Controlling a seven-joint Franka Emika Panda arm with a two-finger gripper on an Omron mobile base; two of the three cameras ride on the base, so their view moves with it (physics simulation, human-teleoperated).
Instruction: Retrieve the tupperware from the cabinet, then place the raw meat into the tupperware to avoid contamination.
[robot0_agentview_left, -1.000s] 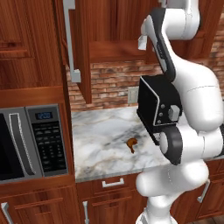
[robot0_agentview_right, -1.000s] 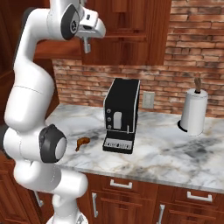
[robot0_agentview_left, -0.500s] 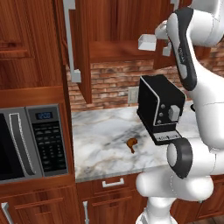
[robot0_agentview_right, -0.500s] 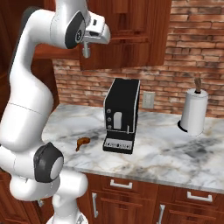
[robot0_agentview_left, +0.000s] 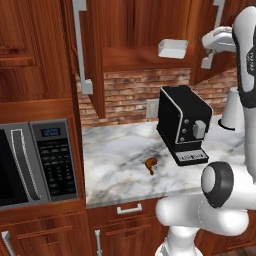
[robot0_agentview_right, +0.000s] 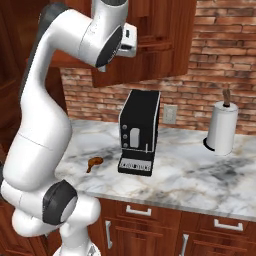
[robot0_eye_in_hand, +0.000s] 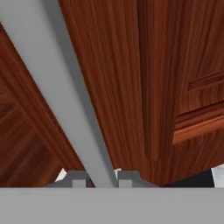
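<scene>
- White tupperware (robot0_agentview_left: 173, 48): small, shallow, rectangular, low-walled; sits on the shelf inside the open cabinet (robot0_agentview_left: 125, 35), near the shelf's middle.
- Dark reddish-brown wood on the cabinet, panelled doors swung open, long silver bar handles (robot0_eye_in_hand: 65, 92).
- Hand (robot0_eye_in_hand: 101, 177) up at the right door, fingertips (robot0_eye_in_hand: 78, 178) clamped either side of its silver handle.
- Reddish-brown raw meat (robot0_agentview_left: 150, 163), tiny and drumstick-shaped, lying on the marble table (robot0_agentview_left: 115, 160) just left of the black coffee machine (robot0_agentview_left: 182, 125), apart from it.
- Microwave (robot0_agentview_left: 35, 162) at far left; paper towel roll (robot0_agentview_right: 222, 127) upright at the table's right.
</scene>
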